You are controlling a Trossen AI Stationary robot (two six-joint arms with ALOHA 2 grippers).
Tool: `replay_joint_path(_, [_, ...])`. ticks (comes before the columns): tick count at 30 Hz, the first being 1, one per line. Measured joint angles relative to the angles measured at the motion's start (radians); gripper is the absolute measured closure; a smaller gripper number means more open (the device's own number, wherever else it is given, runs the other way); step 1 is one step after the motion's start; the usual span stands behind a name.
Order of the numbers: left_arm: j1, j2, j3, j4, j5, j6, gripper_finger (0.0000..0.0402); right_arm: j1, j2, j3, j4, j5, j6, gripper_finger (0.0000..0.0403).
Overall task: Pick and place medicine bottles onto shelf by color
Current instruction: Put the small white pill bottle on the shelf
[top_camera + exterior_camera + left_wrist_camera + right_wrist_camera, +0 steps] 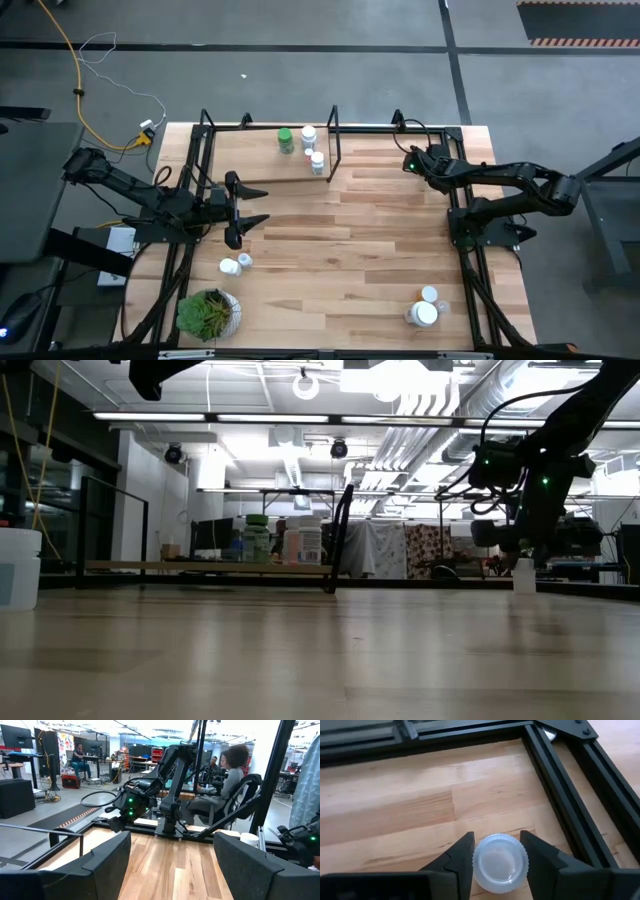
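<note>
4 bottles (303,145) — 1 green, 2 white, 1 small with a white cap — already stand on the shelf (262,170). The right gripper (496,854) straddles a white-capped bottle (500,862) at the table's far right, fingers closed on it. About 4 wait near the front edge; the left gripper (252,208) hangs open, empty.
</note>
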Motion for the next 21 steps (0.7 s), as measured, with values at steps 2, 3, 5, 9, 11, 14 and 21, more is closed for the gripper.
replay_joint_path(2, [0.000, 0.000, 0.000, 0.000, 0.000, 0.001, 0.0126, 0.004, -0.004, 0.000, 0.000, -0.008, -0.024, 0.0274])
replay_joint_path(3, [0.000, 0.000, 0.000, 0.000, 0.000, 0.001, 0.0126, 0.012, -0.009, 0.000, 0.000, -0.012, -0.033, 0.0274])
replay_joint_path(5, [0.000, 0.000, 0.000, 0.000, 0.000, 0.002, 0.0126, 0.040, -0.026, 0.000, -0.001, -0.011, -0.059, 0.0277])
replay_joint_path(9, [0.000, 0.000, 0.000, 0.000, 0.000, 0.001, 0.0126, 0.123, -0.093, 0.000, -0.001, -0.001, -0.137, 0.0279])
replay_joint_path(11, [0.000, 0.000, 0.000, 0.000, 0.000, 0.001, 0.0126, 0.176, -0.135, 0.000, 0.000, -0.010, -0.172, 0.0279])
replay_joint_path(14, [0.000, 0.000, 0.000, 0.000, 0.000, 0.001, 0.0126, 0.267, -0.196, 0.000, 0.007, -0.052, -0.220, 0.0276])
replay_joint_path(21, [0.000, 0.000, 0.000, 0.000, 0.000, -0.001, 0.0126, 0.523, -0.250, 0.000, 0.193, -0.165, -0.293, 0.0275])
